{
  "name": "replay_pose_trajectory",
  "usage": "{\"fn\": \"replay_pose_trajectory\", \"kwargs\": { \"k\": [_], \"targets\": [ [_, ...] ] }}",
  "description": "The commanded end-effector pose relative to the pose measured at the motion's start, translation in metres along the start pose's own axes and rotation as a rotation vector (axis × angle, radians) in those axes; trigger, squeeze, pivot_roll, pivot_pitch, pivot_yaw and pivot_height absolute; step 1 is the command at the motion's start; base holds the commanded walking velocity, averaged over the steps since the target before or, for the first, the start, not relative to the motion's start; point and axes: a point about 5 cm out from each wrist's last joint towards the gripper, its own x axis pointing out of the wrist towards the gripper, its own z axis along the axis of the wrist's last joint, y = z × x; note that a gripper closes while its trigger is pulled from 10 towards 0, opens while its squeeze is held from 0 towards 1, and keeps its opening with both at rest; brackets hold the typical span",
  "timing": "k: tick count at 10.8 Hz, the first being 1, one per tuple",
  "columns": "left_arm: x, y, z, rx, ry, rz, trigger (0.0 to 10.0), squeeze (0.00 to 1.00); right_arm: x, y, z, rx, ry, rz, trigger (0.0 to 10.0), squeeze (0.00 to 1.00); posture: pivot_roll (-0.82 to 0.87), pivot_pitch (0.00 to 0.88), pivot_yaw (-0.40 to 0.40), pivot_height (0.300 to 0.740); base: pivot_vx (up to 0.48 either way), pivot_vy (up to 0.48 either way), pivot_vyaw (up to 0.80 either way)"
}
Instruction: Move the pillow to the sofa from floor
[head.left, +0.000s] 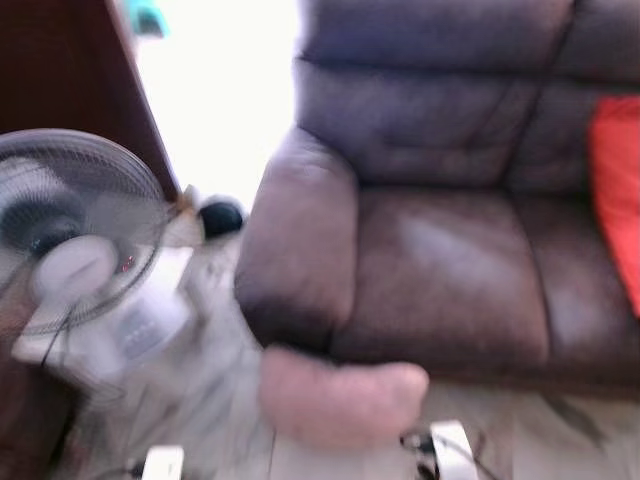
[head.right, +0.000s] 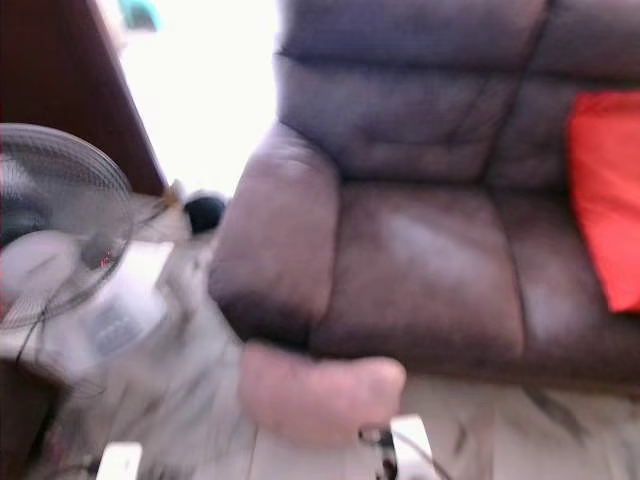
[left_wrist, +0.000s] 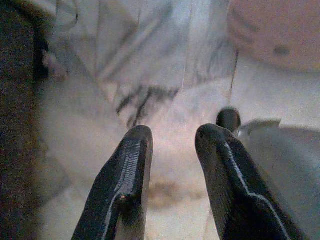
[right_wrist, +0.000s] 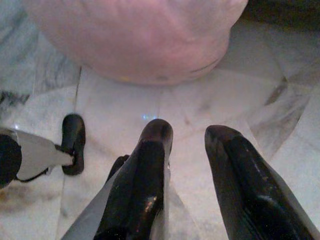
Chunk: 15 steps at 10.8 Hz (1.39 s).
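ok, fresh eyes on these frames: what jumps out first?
The pink pillow on the marble floor, lying against the front of the brown sofa by its armrest. Next, the red cushion at the sofa's far right, and the white standing fan on the left. Both claws, left and right, hang open above the floor.

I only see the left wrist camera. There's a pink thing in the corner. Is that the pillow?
Observer: Yes, the pink pillow lies on the marble floor, against the sofa's front by its armrest.
Operator: Anything on the sofa already?
Observer: A red cushion leans at the robot's right end.
Operator: Where's the other gripper?
Observer: The right gripper is open, hanging above the floor just short of the pillow.
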Motion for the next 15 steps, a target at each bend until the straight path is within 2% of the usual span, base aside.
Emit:
{"fn": "replay_pose_trajectory", "kwargs": {
  "k": [1, 4, 9, 15],
  "targets": [
    [-0.003, -0.003, -0.010, 0.010, 0.038, -0.010, 10.0, 0.00, -0.002, -0.003, -0.008, 0.013, 0.023, -0.014, 10.0, 0.00, 0.16, 0.133, -0.023, 0.740, 0.277, 0.000, 0.00],
    [-0.002, -0.005, -0.008, 0.007, 0.027, -0.011, 10.0, 0.00, -0.002, -0.003, -0.008, 0.011, 0.022, -0.015, 10.0, 0.00, 0.16, 0.139, -0.026, 0.740, 0.277, 0.000, 0.00],
    [-0.003, -0.001, -0.014, 0.008, 0.066, -0.009, 10.0, 0.00, -0.002, -0.001, -0.008, -0.002, 0.025, -0.006, 10.0, 0.00, 0.16, 0.145, -0.027, 0.740, 0.282, 0.000, 0.00],
    [-0.006, 0.001, -0.023, -0.004, 0.097, -0.010, 10.0, 0.00, -0.002, -0.001, -0.009, -0.005, 0.024, -0.005, 10.0, 0.00, 0.16, 0.136, -0.026, 0.740, 0.000, 0.000, 0.00]
  ]
}}
